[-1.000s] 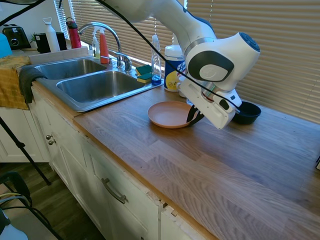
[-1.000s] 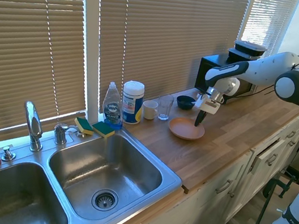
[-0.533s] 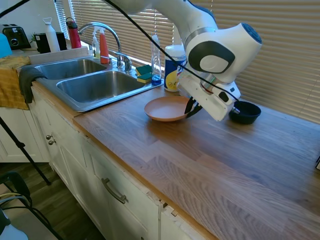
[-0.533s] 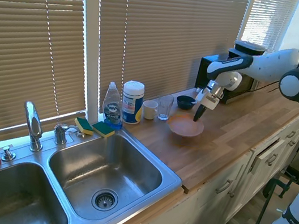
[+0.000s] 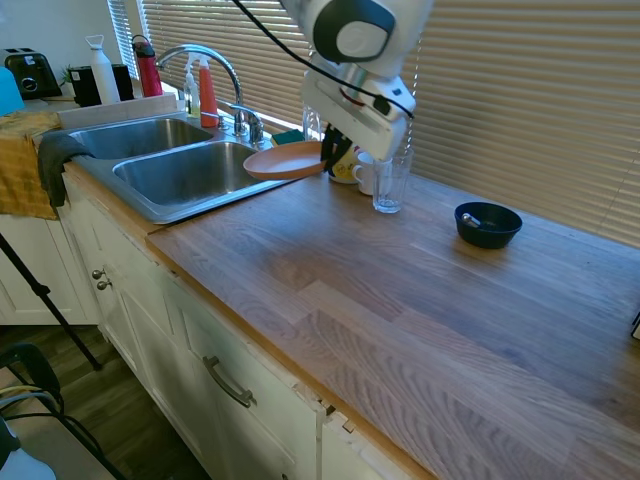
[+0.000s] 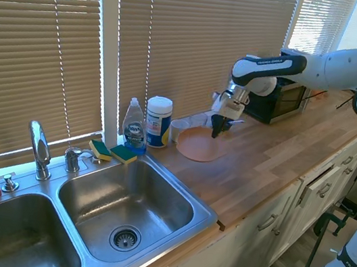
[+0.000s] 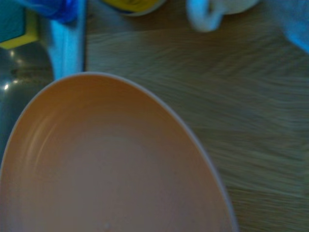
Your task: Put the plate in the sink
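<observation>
- My jaws (image 5: 333, 158) are pinched narrow on the rim of the plate (image 5: 285, 160), gripping its edge on the side away from the sink (image 5: 190, 172).
- The plate hangs in the air, roughly level, clear of the tabletop (image 5: 400, 290). In the first exterior view its far edge reaches over the near corner of the right-hand basin.
- In the second exterior view my jaws (image 6: 218, 128) hold the plate (image 6: 197, 143) above the wood just beside the sink (image 6: 119, 199), near the sponges (image 6: 112, 152) and the dish soap bottle (image 6: 134, 126).
- The wrist view shows the plate (image 7: 111, 164) filling most of the picture, with the steel lip of the sink (image 7: 67, 43) and wood grain beyond it.
- Compared with half a second ago, the plate has risen higher and travelled well toward the sink; my arm has swung away from the dark bowl (image 5: 487, 224).
- The drinking glass (image 5: 388, 180) and mug (image 5: 366, 175), earlier hidden behind my arm, are now in plain view.
</observation>
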Controlling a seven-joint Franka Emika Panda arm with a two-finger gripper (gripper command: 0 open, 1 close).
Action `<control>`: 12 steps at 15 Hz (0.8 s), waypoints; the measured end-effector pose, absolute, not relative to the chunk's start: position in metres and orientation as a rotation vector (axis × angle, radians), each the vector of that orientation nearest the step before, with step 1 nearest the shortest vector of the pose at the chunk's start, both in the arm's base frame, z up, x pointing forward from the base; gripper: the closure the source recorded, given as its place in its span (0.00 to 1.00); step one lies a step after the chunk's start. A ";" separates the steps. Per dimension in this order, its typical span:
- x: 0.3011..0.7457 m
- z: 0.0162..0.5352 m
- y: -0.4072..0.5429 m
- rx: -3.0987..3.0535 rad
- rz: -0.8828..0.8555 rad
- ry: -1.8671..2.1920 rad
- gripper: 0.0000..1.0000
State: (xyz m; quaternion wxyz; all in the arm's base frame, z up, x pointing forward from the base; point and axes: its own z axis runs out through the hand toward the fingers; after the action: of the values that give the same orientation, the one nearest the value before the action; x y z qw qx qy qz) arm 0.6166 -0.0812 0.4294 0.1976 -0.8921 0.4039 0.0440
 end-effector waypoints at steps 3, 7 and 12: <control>0.625 0.432 0.009 -2.589 0.135 1.085 1.00; 0.632 0.431 0.111 -2.698 0.130 1.031 1.00; 0.651 0.397 0.213 -2.837 0.079 1.014 1.00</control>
State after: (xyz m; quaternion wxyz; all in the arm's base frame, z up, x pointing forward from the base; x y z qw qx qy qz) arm 0.6515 0.2133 0.3972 0.0637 -0.9394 0.3358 0.0263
